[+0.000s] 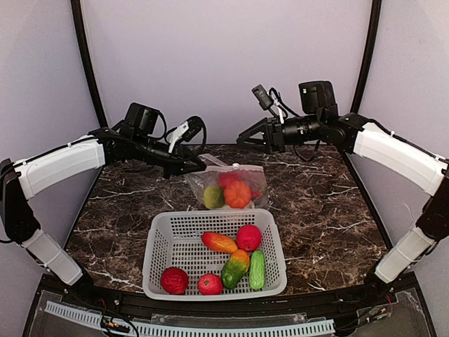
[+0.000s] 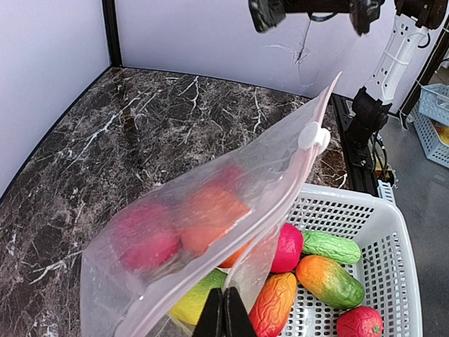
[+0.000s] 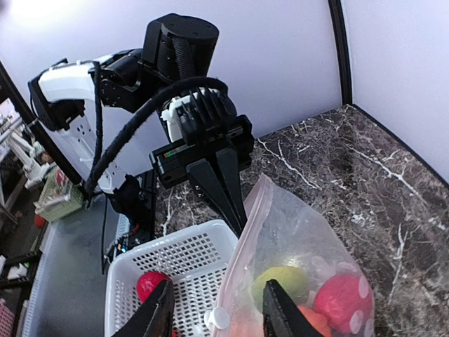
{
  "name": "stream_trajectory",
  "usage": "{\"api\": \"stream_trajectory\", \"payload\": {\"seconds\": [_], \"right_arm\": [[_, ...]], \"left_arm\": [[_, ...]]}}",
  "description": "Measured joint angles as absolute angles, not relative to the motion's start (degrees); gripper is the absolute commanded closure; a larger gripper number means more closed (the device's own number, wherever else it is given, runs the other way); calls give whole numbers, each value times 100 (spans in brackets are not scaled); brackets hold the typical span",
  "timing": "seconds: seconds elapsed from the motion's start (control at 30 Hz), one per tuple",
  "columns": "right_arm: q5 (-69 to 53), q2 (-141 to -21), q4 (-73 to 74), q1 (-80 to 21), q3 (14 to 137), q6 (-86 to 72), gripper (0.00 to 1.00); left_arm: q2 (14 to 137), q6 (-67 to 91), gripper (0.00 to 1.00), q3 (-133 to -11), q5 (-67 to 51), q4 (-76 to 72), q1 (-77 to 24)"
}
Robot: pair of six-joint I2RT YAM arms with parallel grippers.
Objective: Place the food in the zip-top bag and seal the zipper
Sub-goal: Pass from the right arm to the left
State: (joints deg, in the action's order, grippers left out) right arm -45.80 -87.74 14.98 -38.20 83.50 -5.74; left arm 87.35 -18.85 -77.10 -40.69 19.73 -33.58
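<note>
The zip-top bag (image 1: 231, 184) hangs tilted just behind the basket, with a green, an orange (image 1: 238, 194) and a red piece of food inside. My left gripper (image 1: 203, 167) is shut on the bag's left corner; in the left wrist view its jaws (image 2: 224, 317) pinch the plastic under the zipper (image 2: 295, 184). The white slider (image 2: 313, 137) sits far along the zipper. My right gripper (image 3: 216, 312) is open and is up above the bag, short of the zipper (image 3: 245, 239) and slider (image 3: 218, 321), its fingers (image 3: 158, 316) clear of the plastic.
A white slotted basket (image 1: 158, 253) stands in front of the bag and holds several more food pieces, among them a cucumber (image 1: 257, 269) and a red fruit (image 1: 175, 280). The marble table (image 1: 323, 210) ends at walls on the left, right and back.
</note>
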Motion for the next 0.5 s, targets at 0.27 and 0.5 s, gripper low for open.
{"api": "stream_trajectory", "payload": {"seconds": [0.27,0.5], "right_arm": [[-3854,-8986,2497,-4202,9002,69,40],[-2875,-8993,3288,-4759,9181,513,46]], "left_arm": [[8729,-1723,99,-7590,-4069,1828,-3367],[8667,-1509,99,-7590,-3992,1723,-3367]]}}
